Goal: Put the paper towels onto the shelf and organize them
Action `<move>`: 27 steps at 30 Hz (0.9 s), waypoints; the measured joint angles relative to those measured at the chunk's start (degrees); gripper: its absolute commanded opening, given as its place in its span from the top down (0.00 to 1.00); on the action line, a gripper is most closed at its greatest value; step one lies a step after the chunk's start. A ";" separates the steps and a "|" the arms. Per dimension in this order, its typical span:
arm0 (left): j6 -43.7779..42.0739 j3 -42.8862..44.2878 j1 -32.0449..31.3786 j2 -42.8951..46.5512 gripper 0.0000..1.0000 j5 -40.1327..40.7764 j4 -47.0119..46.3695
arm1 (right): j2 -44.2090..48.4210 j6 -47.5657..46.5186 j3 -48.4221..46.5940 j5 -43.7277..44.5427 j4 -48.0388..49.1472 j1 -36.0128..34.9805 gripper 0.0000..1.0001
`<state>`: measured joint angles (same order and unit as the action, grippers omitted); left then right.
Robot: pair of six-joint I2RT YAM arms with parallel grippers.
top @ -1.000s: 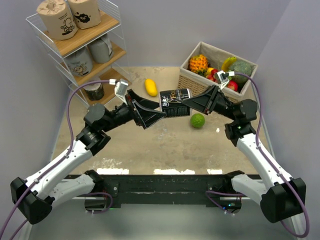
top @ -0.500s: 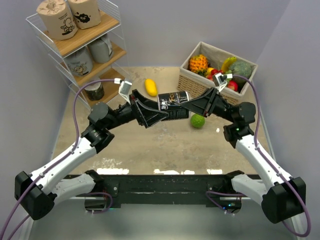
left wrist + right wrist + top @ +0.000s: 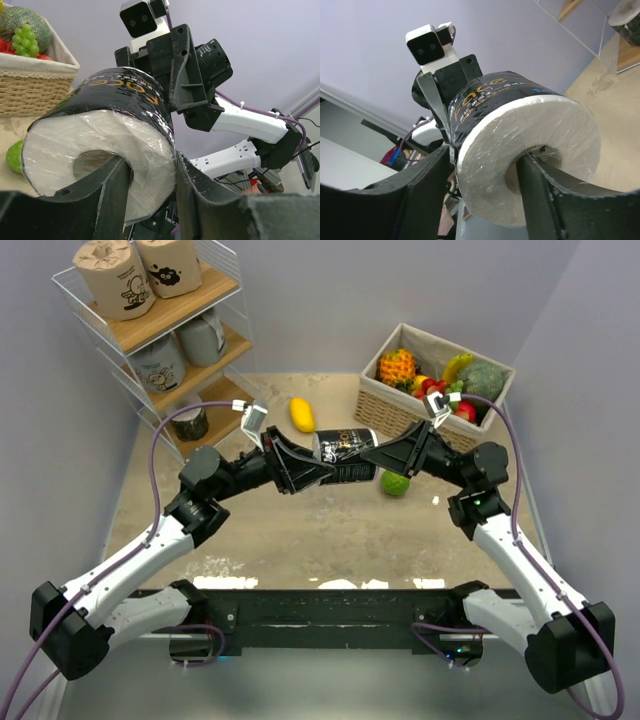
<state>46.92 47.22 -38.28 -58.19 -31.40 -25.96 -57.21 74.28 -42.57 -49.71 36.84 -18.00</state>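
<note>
A dark-wrapped paper towel roll (image 3: 345, 455) hangs above the table's middle, between both grippers. My left gripper (image 3: 322, 472) is shut on it: in the left wrist view one finger sits in the core hole of the roll (image 3: 100, 145) and the other presses the wrap, gripper (image 3: 152, 165). My right gripper (image 3: 368, 455) stands open: one finger is inside the core of the roll (image 3: 530, 130), the outer finger stands off the wrap, gripper (image 3: 482, 160). The shelf (image 3: 150, 325) at the back left holds two tan rolls (image 3: 110, 278) on top, pale grey ones (image 3: 158, 362) in the middle and a dark roll (image 3: 188, 423) below.
A wicker fruit basket (image 3: 390, 405) stands at the back right. A yellow mango (image 3: 301, 414) lies behind the held roll, and a green lime (image 3: 395, 482) lies under my right gripper.
My left gripper moved in and closed on the dark roll's end. The right gripper's jaws, which were shut on the roll, have opened.
</note>
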 measured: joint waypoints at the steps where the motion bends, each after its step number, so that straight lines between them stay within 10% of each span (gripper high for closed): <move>1: -0.09 0.00 0.00 0.15 0.62 0.02 0.42 | 0.33 -0.55 0.00 0.31 -0.87 0.00 0.32; 12: -9.33 3.10 0.00 5.81 0.61 6.60 16.90 | 8.22 -16.50 -9.46 12.92 -32.98 -0.07 0.17; 27: -33.24 18.43 0.02 -7.26 0.59 40.74 50.69 | 13.53 -31.91 -22.10 35.39 -63.58 -0.07 0.16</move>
<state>13.67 65.65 -38.26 -65.45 9.34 24.73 -43.68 42.37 -64.66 -14.33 -26.74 -18.06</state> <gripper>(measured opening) 0.418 0.837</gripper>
